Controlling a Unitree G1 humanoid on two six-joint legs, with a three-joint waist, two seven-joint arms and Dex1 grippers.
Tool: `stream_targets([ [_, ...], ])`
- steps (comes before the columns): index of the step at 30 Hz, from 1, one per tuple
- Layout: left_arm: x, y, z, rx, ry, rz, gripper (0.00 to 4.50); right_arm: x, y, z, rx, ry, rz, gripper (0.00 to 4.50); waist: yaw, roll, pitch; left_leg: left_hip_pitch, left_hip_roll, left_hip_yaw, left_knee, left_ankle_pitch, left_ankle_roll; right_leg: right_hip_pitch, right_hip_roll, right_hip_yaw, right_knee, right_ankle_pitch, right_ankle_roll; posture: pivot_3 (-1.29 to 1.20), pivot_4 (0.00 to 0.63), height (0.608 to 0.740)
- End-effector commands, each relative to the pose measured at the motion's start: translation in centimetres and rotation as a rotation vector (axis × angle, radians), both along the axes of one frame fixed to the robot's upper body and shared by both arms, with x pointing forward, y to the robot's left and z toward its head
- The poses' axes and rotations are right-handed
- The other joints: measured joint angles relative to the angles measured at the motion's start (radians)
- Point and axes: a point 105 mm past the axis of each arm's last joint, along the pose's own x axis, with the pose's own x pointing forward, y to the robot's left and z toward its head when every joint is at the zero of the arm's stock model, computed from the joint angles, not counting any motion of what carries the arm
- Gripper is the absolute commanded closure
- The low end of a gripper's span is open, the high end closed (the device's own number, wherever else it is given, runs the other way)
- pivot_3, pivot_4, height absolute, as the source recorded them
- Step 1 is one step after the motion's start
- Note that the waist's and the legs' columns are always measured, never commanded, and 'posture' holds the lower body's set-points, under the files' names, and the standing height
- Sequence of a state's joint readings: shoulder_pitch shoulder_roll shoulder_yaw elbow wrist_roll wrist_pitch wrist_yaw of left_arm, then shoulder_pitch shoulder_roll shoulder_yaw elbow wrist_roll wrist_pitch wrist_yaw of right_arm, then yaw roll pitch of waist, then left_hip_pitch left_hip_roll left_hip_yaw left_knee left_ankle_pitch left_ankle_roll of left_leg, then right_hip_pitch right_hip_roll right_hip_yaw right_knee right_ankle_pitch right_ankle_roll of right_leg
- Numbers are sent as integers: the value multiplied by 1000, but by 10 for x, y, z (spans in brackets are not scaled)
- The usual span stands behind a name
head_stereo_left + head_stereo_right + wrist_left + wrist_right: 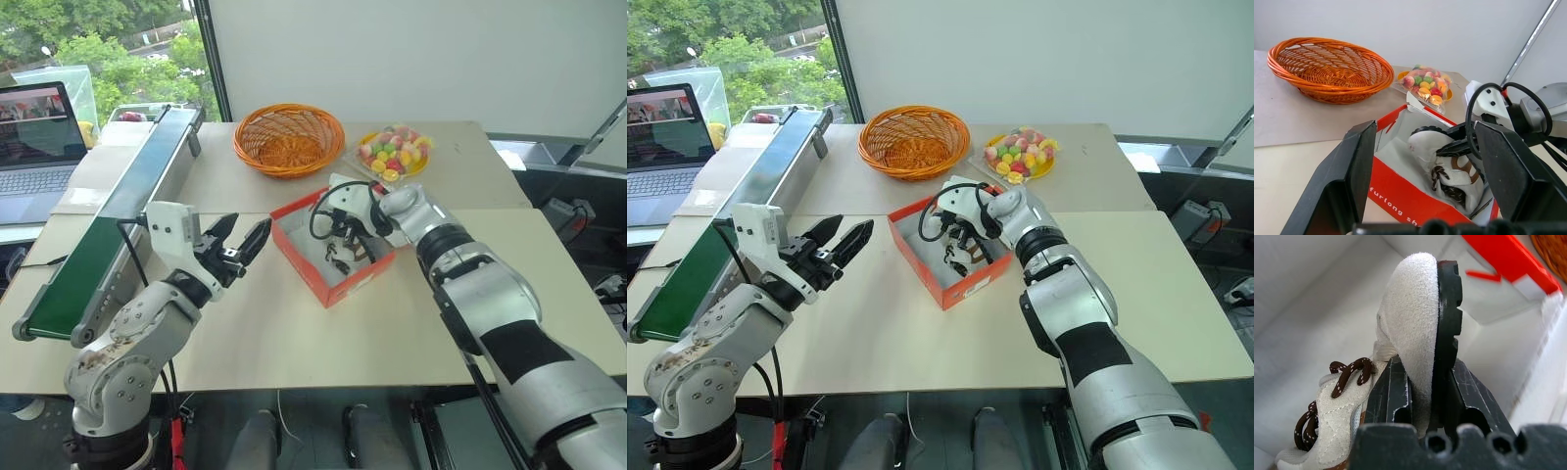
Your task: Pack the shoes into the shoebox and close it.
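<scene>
The right hand (pixel 1422 396) is closed on one shoe (pixel 1415 323), its two black fingers (pixel 1391 396) pinching the edge where the soft cream upper meets the black lugged sole, and it holds that shoe tilted down inside the open shoebox (pixel 333 279). The box sits on the pale worktop (pixel 294 343) in front of the robot, near the round orange wicker basket (pixel 289 139) and the plate of coloured sweets (pixel 395 152), its red walls up and its white lining showing. In the left wrist view the shoe (pixel 1449 171) lies against the white paper with its dark laces facing the box's near-left wall; whether a second shoe is under it cannot be told. The left hand (pixel 238 250) hangs above the worktop just beside the box's near-left side, fingers spread wide and holding nothing. As for handling, the shoe looks light and only half stiff — the sole should keep its shape, while the suede-like upper will dent and fold under pressure, so a pinch on upper alone could slip or crumple. The present grip at the sole edge seems the sound one, since the rubber gives the fingers something firm and not slippery to bite. The laces are loose and could snag on a finger or hang over the wall. The cardboard is thin and light — the box may slide on the smooth worktop if pushed, and is probably best steadied from the side by the free left hand.
</scene>
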State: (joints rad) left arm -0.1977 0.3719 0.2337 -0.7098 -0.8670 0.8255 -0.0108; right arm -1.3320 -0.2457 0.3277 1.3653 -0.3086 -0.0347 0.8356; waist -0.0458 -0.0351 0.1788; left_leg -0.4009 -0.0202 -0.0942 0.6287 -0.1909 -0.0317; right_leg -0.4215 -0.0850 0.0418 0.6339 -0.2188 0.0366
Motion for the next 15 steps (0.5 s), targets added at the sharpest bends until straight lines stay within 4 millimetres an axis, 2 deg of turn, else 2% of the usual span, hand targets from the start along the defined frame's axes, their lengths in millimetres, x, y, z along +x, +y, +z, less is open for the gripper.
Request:
stream_targets([
  [1,-6,-4,15,-8,-73,-10,1100,6,-9,16,-31,-45,-28,4058,0,0,0,0,0,0,0,0,0,0,0,0,0,0,0,0,150,740],
  [7,-7,-6,19,-12,-82,-11,1100,10,-18,6,-56,-81,-81,4058,0,0,0,0,0,0,0,0,0,0,0,0,0,0,0,0,150,740],
  [13,-10,-4,21,-6,-81,1,1100,14,-18,6,-30,-130,-122,4058,0,0,0,1,0,0,0,0,0,1,0,0,0,0,0,0,150,740],
  [15,-10,-3,22,-3,-82,3,1100,14,-14,5,-22,-139,-116,3086,0,0,0,1,0,0,0,0,0,1,0,0,0,0,0,0,150,740],
])
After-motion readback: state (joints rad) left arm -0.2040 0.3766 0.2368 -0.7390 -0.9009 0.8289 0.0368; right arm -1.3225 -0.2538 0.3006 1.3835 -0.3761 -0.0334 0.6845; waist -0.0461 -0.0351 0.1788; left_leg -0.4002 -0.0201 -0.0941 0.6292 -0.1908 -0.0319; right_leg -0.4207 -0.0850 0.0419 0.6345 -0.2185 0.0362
